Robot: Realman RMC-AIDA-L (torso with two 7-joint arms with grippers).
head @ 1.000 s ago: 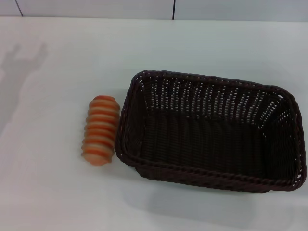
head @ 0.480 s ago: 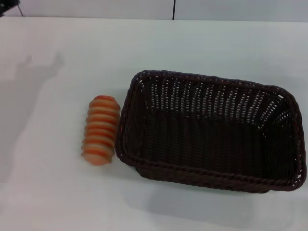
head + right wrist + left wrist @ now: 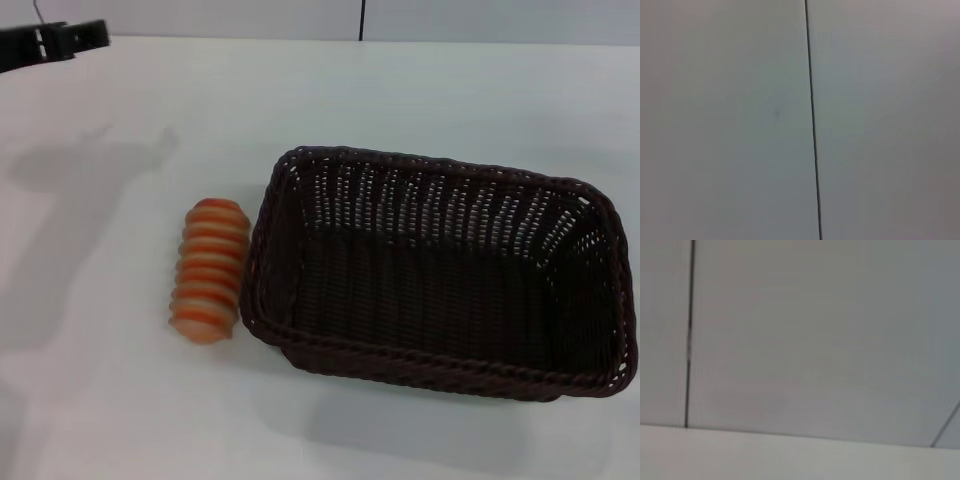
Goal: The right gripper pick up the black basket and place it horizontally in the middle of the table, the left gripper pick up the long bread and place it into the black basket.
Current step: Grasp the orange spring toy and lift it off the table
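Note:
The black basket [image 3: 440,270] lies lengthwise across the white table [image 3: 420,90], right of the middle, with nothing inside it. Just left of it, close to its short wall, lies the long bread [image 3: 208,268], striped orange and cream, with one end pointing at me. My left gripper [image 3: 92,36] reaches in at the far left corner of the head view, well behind the bread and high above the table. It holds nothing. The right gripper is out of view.
The left arm's shadow [image 3: 90,165] falls on the table behind and left of the bread. The table's far edge meets a grey panelled wall [image 3: 500,20]. Both wrist views show only that wall [image 3: 740,120], the left one also a strip of table [image 3: 790,457].
My left gripper has come into the head view at the far left corner, and its shadow has slid right across the table. Basket and bread have not moved.

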